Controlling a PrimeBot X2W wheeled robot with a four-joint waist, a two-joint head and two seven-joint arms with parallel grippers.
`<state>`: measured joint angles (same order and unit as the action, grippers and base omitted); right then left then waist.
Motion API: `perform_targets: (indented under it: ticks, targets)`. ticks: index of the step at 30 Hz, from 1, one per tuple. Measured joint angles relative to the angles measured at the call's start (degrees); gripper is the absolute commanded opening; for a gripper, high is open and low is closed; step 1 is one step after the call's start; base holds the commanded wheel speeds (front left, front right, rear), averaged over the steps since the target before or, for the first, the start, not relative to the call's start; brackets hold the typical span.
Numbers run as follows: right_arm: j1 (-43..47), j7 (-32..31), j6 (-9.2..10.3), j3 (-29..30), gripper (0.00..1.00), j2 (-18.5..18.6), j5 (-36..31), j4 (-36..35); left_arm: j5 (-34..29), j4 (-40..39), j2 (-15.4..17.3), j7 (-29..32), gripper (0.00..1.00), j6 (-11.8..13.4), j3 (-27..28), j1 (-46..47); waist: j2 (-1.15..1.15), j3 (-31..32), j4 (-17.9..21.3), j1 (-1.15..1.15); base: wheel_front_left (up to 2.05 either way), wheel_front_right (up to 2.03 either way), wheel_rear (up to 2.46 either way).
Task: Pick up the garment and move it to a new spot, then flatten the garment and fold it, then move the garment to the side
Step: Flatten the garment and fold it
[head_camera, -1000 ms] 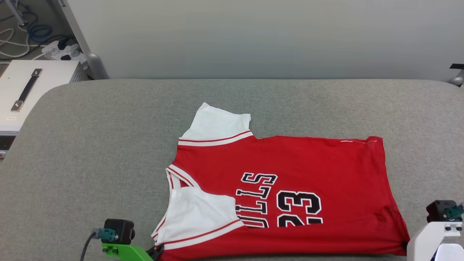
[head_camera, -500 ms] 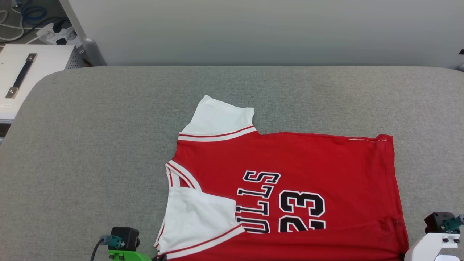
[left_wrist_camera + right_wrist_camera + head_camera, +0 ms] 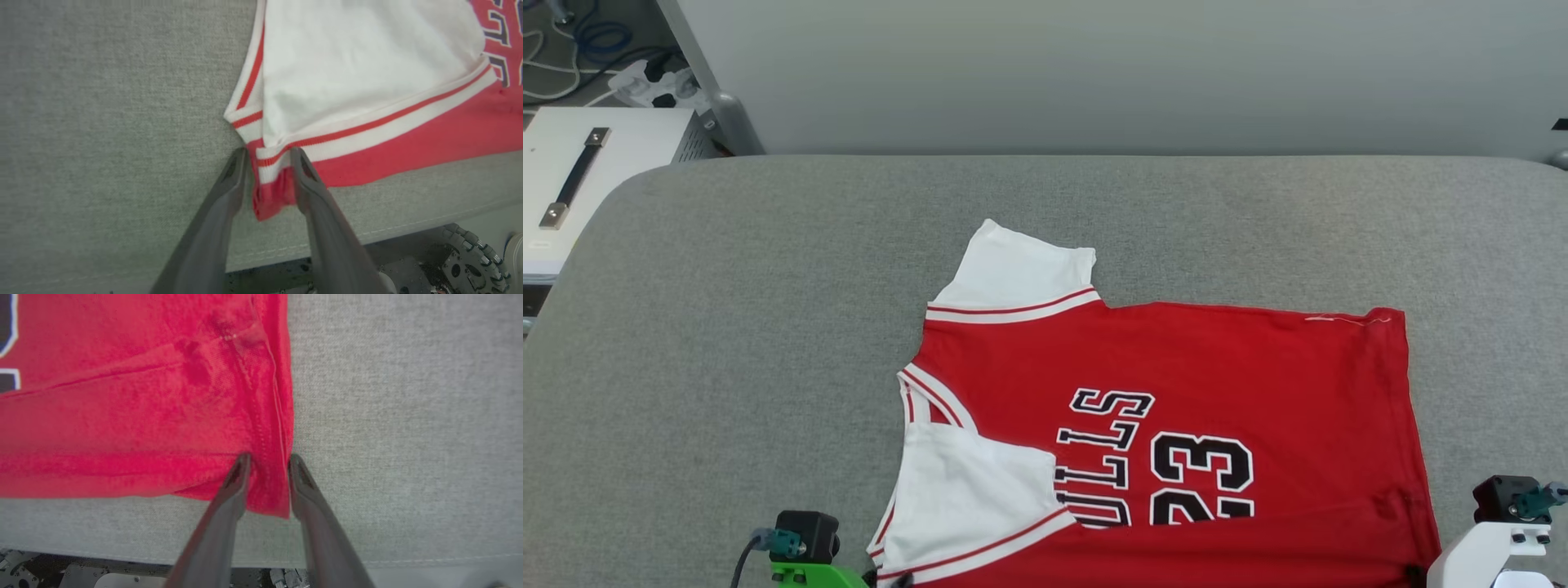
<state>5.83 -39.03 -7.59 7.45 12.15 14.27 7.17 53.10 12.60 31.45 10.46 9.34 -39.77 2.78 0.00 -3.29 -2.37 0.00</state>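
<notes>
Your left gripper (image 3: 267, 157) has its two dark fingers parted, with the striped shoulder corner of the garment (image 3: 1217, 367) lying loose between them; nothing is pinched there. Your right gripper (image 3: 266, 459) stands apart as well, straddling the red hem corner; the cloth fills most of that gap, but I read it as slack rather than clamped.

The shirt lies flat on the grey padded table (image 3: 768, 327), collar towards your left and hem towards your right, with its near edge close to the table's front lip. A red strip along the near side is turned over the front, covering the lower part of the black print, and the near sleeve (image 3: 972, 490) rests on top of the chest; the far sleeve (image 3: 1021, 269) lies spread out on the pad.

By my judgement you are in the folding step, with the first lengthwise fold laid down. The next move calls for lifting both sets of fingers straight off the corners, so nothing drags the fold open; then reach for the far sleeve and the far long edge.

The count: one garment, two sleeves, two grippers, one padded table; off to your left sit one white case with a black handle (image 3: 572, 180) and one power strip (image 3: 658, 86) among cables.
</notes>
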Motion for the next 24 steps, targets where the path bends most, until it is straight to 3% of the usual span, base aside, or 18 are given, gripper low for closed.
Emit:
perform_targets:
  ticks: [8,16,24]
  targets:
    - [-0.12,3.59,0.01,-0.48,1.00,0.05,-0.22,-1.79,-1.18,-1.00,-0.25,-5.37,1.00,1.07,1.33,-0.03,0.00,3.18,0.44,0.00,0.00,0.00,0.00]
    - [-1.80,15.75,0.03,-3.94,1.00,2.03,1.68,-7.21,-6.56,-6.84,-0.08,-16.70,1.00,1.44,3.25,1.89,0.00,5.76,1.16,0.00,0.00,0.00,0.00]
    - [-2.30,29.53,0.04,-5.67,1.00,0.77,2.88,-9.50,-12.69,-8.38,-1.74,-24.83,1.00,1.75,6.45,2.24,0.00,6.49,1.40,0.00,0.00,0.00,0.00]
